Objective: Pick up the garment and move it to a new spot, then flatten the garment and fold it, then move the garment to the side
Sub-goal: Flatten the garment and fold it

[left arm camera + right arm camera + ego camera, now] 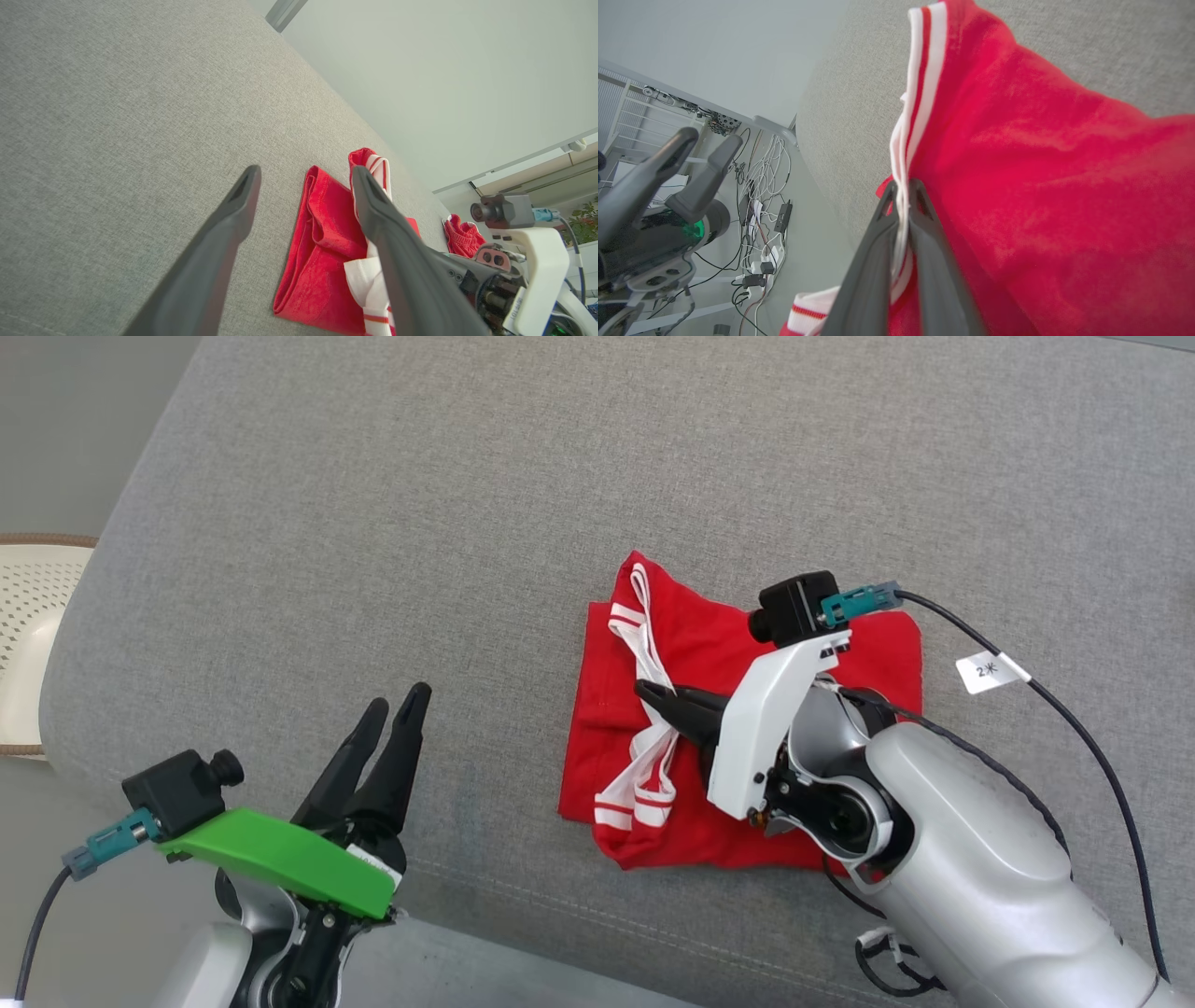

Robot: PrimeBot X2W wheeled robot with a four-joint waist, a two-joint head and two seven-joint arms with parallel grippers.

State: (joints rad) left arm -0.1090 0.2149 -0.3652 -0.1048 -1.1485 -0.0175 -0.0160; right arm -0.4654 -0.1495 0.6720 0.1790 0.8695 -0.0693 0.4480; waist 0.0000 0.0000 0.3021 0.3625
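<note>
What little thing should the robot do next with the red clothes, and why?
Probably open its right hand and let go. That hand is pinched shut on the white-striped edge of the red garment, which already lies folded on the grey cushion. Pulling by that edge alone might undo the fold. The left hand is open, off to the side.

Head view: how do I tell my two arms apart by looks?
Each has two long dark tapered fingers. The left gripper carries a green bracket holding its black camera; the right gripper has a white bracket, a silver forearm and a white tag on its black cable. Both cameras have teal connectors.
</note>
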